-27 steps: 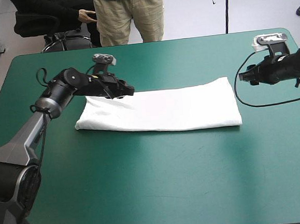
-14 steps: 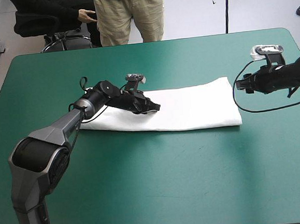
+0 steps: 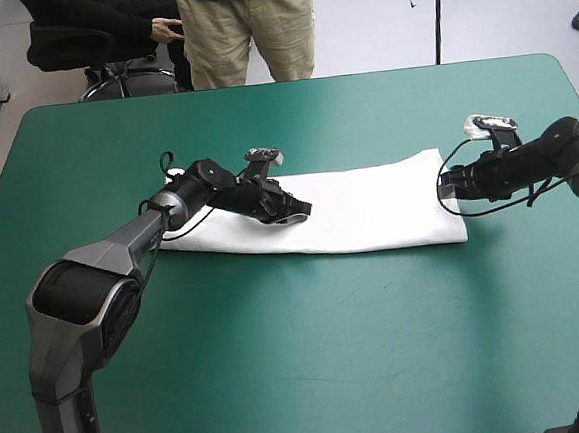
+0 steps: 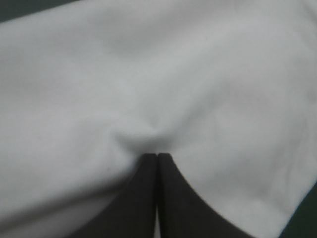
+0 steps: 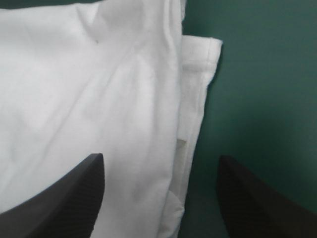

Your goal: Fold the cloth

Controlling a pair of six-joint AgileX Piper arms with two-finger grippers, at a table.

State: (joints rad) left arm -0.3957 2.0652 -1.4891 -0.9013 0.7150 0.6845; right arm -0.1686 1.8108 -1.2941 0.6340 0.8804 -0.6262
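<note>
Where the T-shirt (image 3: 379,209) lies as a long, folded white band mid-table (image 3: 281,358), a pucker of it is pinched by the closed left gripper (image 3: 299,209); its right end is straddled by the wide-spread right gripper (image 3: 446,186).

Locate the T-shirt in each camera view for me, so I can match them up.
High view: the T-shirt, a folded band across mid-table, left gripper on it, right gripper at its end.
Left wrist view: it fills the view, puckered at the shut fingertips.
Right wrist view: its layered edge lies between the open fingers.
Shared landmark: the teal-green cover beside it.
</note>
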